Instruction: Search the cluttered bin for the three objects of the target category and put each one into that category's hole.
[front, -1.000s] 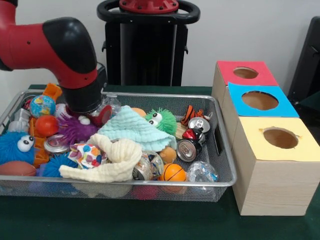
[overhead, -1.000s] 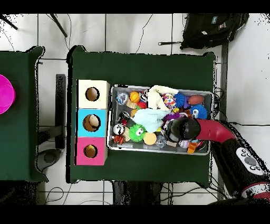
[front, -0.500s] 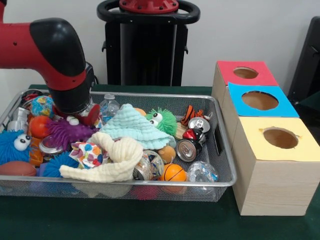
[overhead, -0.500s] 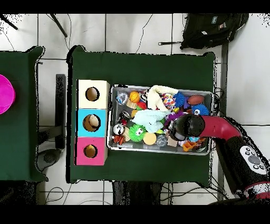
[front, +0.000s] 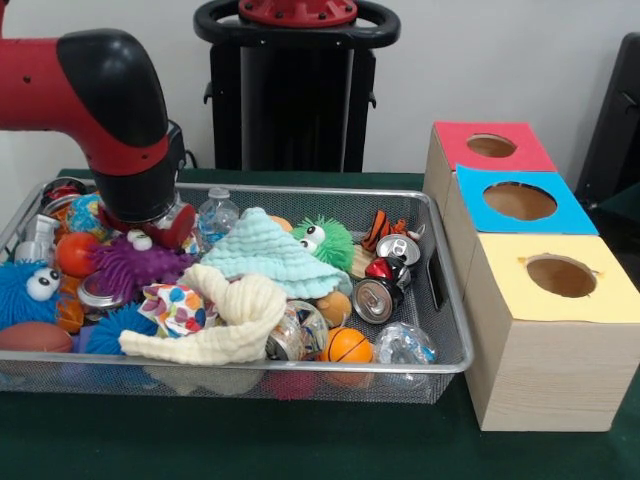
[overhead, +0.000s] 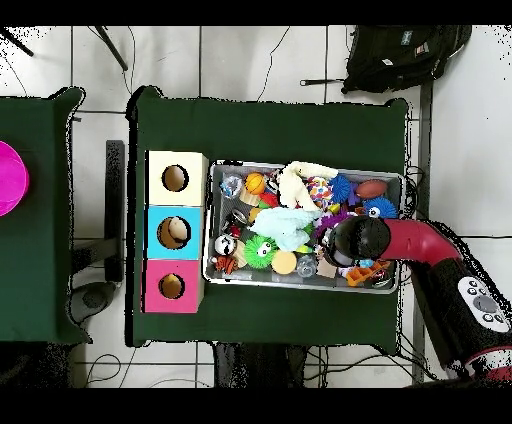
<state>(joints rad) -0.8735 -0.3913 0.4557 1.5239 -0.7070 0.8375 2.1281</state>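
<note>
Shifted toward the bin's (front: 455, 362) end away from the boxes (front: 540, 330), my gripper (front: 150, 220), state untellable, still searches; next, pick a target.

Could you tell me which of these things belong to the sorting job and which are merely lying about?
Job: wire bin; clutter such as the cans, green fuzzy toy, orange ball; red box, blue box, yellow box.

Lying about: black bag, magenta dish.
</note>
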